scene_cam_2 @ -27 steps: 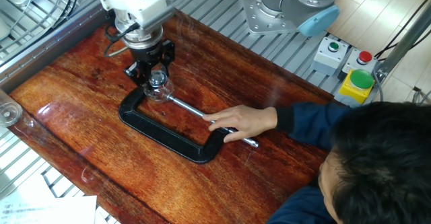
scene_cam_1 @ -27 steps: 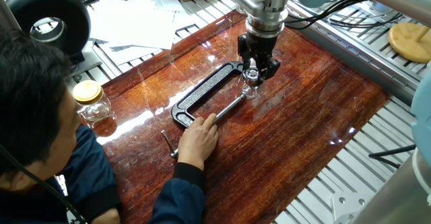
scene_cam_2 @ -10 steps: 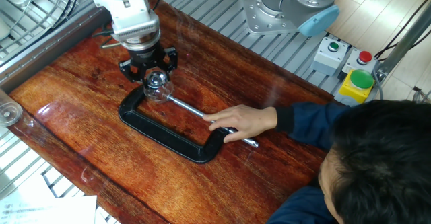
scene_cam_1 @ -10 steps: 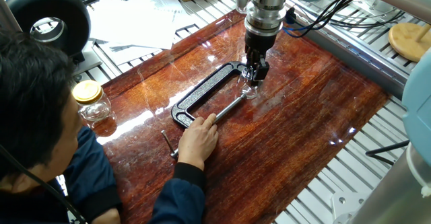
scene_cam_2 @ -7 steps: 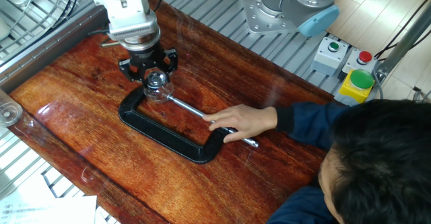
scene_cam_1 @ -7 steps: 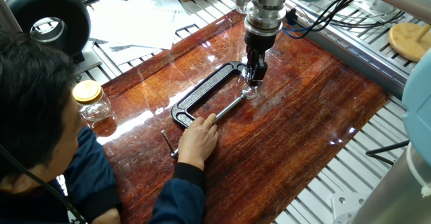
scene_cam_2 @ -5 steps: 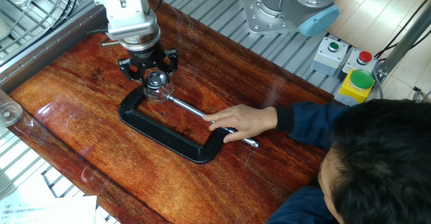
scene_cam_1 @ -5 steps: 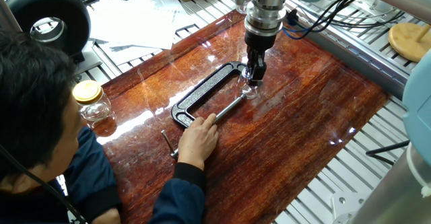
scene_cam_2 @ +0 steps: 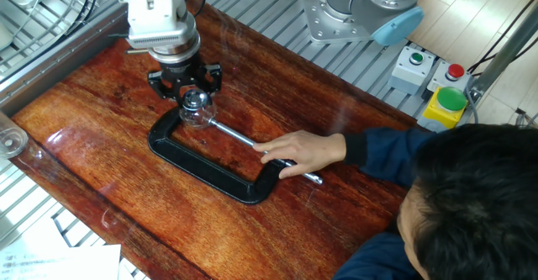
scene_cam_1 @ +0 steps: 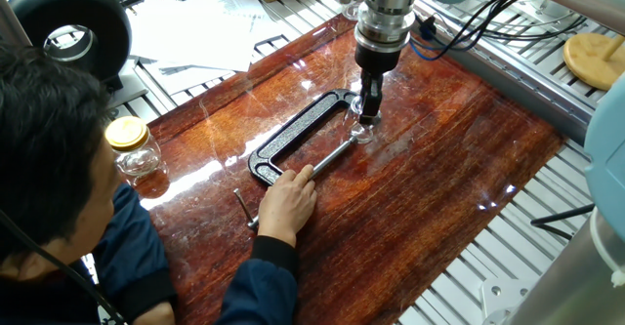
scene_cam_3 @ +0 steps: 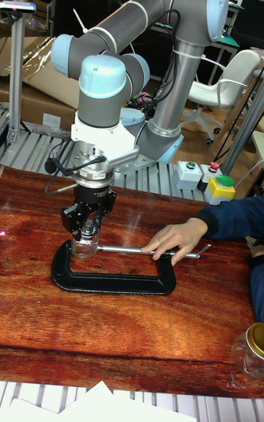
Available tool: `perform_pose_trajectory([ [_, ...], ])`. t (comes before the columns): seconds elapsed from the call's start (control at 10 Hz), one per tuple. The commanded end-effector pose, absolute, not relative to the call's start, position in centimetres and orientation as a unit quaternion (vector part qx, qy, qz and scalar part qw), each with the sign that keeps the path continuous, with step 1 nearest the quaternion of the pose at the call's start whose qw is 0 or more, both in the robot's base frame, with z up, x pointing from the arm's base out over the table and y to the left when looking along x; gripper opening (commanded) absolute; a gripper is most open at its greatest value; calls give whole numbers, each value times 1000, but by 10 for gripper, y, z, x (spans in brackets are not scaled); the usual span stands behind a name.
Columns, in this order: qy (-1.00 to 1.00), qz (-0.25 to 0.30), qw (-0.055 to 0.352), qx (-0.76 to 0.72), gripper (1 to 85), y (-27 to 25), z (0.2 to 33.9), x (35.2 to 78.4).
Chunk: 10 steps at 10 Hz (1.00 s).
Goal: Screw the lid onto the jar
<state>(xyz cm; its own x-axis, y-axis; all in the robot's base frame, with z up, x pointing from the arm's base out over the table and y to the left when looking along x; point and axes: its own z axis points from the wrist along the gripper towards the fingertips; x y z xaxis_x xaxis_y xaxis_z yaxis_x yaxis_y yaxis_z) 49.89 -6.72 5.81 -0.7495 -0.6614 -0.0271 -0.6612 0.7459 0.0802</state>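
The jar [scene_cam_2: 199, 115] is a tiny clear glass one, standing upright and pinched between the jaws of a black C-clamp [scene_cam_2: 203, 168] on the wooden table. The small glinting lid [scene_cam_2: 195, 100] sits on the jar's mouth. My gripper [scene_cam_2: 192, 92] points straight down over it with its fingers closed in on the lid. In the tall fixed view the gripper [scene_cam_3: 88, 228] stands directly on top of the jar [scene_cam_3: 84, 246]. From the one fixed view the gripper [scene_cam_1: 367, 111] hides the lid, and only the jar's [scene_cam_1: 363, 133] lower part shows.
A person's hand [scene_cam_2: 306, 151] holds the clamp's screw rod [scene_cam_2: 239, 138] down. A bigger yellow-lidded jar [scene_cam_1: 133, 148] stands at the table edge near the person. Button boxes [scene_cam_2: 431, 81] sit beyond the far edge, and papers [scene_cam_1: 190, 27] lie beside the table.
The gripper has turned about its vertical axis while staying over the jar; its fingers now face a different way. Jar, clamp and hand have not moved.
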Motion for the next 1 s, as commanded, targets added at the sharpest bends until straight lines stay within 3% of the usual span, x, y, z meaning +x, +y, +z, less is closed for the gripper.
perform_pose_trajectory([
  [0.0, -950, -45, -3, 308, 430, -66, 59, 502],
  [0.7, -969, -47, -1, 241, 440, -65, 60, 502],
  [0.9, -971, -44, -5, 234, 507, -65, 59, 505],
])
